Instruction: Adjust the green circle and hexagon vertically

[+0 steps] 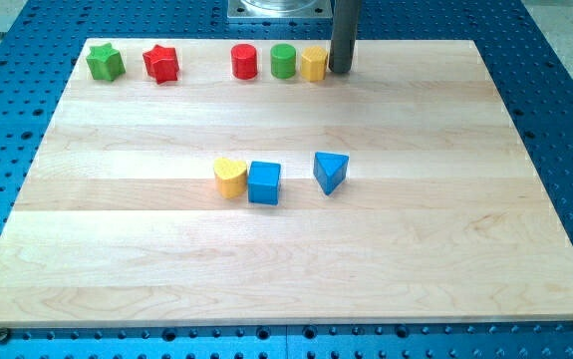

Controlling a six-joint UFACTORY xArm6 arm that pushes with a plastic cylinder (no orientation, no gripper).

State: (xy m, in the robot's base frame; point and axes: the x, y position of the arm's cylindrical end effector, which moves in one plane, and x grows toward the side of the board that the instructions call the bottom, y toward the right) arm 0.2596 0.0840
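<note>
The green circle [283, 61] stands near the view's top edge of the wooden board [286, 259]. The yellow hexagon [313, 64] sits right beside it on the view's right, touching or nearly touching it. My tip [340, 70] is at the hexagon's right side, touching or almost touching it. The dark rod rises from there out of the view's top.
A red circle [244, 62] stands left of the green circle. A red star [161, 64] and a green star [105, 62] sit at the top left. Mid-board are a yellow heart-shaped block [229, 178], a blue cube [264, 182] and a blue triangle [331, 172].
</note>
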